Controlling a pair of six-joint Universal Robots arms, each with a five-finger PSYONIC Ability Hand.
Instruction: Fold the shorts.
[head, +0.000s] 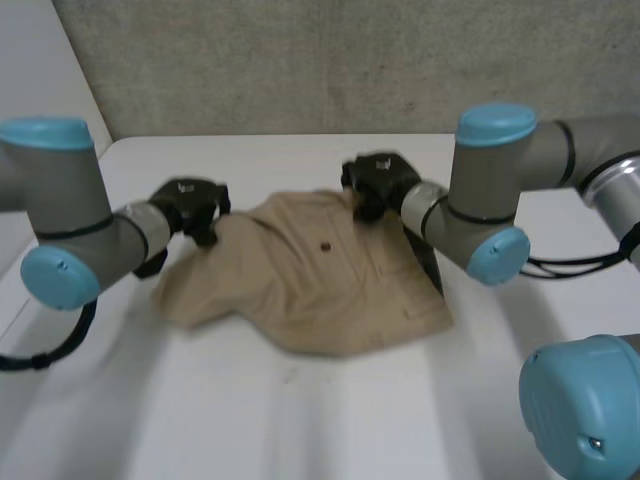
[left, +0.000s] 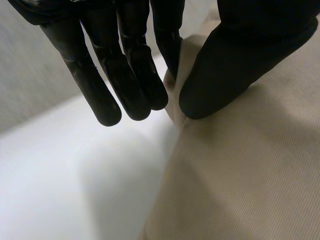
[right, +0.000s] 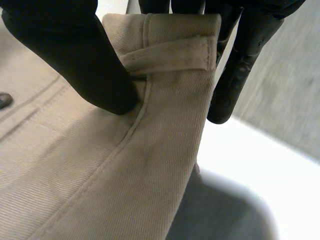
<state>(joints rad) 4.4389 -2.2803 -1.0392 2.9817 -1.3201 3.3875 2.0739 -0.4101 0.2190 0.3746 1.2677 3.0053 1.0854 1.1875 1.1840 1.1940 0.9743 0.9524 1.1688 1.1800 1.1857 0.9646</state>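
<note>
Item: tan shorts (head: 320, 285), hanging rumpled from both raised hands at mid-worktop, dark button (head: 327, 245) facing up. Holders: left hand (head: 190, 205) at the far left edge of the cloth, its thumb (left: 225, 70) pressing the hem against one finger while the other fingers (left: 125, 75) hang straight and free over the worktop (head: 300, 420). The right hand (head: 378, 182) is at the far right corner, clamped on the waistband beside a belt loop (right: 170, 55), thumb on top and fingers behind. Step, as judged: both far corners are gripped and the first fold has not yet been made. Next move calls for lifting both pinches evenly and carrying the far edge toward the near edge, keeping the cloth taut between the hands so it does not bunch. Edges: the left side is wrinkled; the right forearm passes just beside the right side. Room: broad bare worktop in front of the shorts, a narrower strip behind them before the wall (head: 300, 60).
</note>
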